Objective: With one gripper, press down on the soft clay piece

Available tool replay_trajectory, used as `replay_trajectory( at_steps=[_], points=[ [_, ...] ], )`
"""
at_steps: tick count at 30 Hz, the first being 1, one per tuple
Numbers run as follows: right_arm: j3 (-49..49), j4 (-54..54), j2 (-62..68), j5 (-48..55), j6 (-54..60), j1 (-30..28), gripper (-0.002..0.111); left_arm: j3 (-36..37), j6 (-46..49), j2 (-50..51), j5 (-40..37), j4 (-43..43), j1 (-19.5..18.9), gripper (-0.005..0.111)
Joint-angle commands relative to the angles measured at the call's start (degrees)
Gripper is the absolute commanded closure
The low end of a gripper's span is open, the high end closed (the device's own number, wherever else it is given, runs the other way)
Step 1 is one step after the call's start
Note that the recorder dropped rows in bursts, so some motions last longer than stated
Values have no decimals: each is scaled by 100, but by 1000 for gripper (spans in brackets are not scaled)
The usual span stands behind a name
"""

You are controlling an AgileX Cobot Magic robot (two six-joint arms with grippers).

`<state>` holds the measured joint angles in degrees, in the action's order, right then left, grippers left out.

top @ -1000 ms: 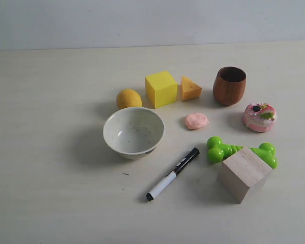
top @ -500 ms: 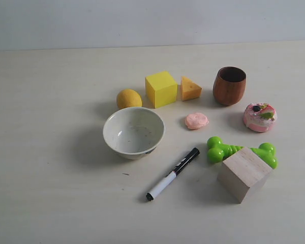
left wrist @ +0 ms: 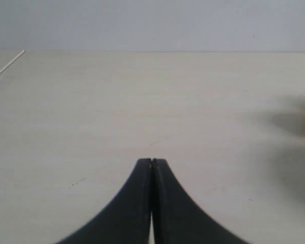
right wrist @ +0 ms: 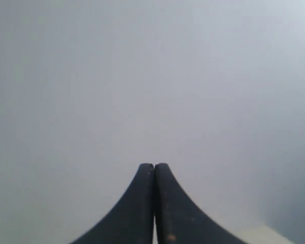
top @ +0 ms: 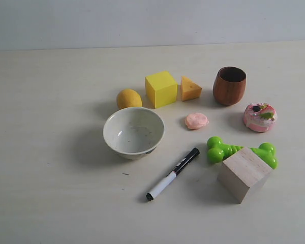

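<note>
The soft clay piece [top: 196,120], a small flat salmon-pink lump, lies on the table between the white bowl [top: 133,132] and the pink donut toy [top: 260,117]. Neither arm shows in the exterior view. In the left wrist view my left gripper [left wrist: 152,161] is shut with nothing in it, over bare table, far from the clay. In the right wrist view my right gripper [right wrist: 153,166] is shut and empty, facing a plain grey wall. The clay shows in neither wrist view.
Around the clay stand a yellow cube [top: 161,88], a cheese wedge [top: 190,88], a brown wooden cup [top: 229,85], a lemon [top: 128,98], a marker pen [top: 173,174], a green toy [top: 229,151] and a wooden block [top: 243,173].
</note>
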<state>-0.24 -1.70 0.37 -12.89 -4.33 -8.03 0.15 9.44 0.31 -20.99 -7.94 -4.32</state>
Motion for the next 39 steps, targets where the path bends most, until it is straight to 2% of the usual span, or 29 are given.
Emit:
replay_trajectory(
  at_steps=[1,8,15,20,26,30,35,39],
  points=[
    [-86,11,-37,-979,-193,5,108,-15,-29,-31,54,-9,29,107],
    [-1666,64,530,777,-166,5,108,-15,-29,-31,54,-9,29,107],
    [-3046,64,1976,1604,-85,5,108,-15,-29,-31,54,-9,29,107],
    [-3821,29,2986,2338,589,491,108,-15,-29,-31,54,-9,29,107],
    [-4395,19,4135,2920,1069,1424,108,-15,-29,-31,54,-9,29,107],
    [-4681,19,4930,3814,1069,1868,108,-15,-29,-31,54,-9,29,107],
    [-4774,-491,5761,4746,1025,2100,108,-15,-29,-31,54,-9,29,107],
    [-4774,-1197,6018,4813,1025,2100,108,-15,-29,-31,54,-9,29,107]
  ],
)
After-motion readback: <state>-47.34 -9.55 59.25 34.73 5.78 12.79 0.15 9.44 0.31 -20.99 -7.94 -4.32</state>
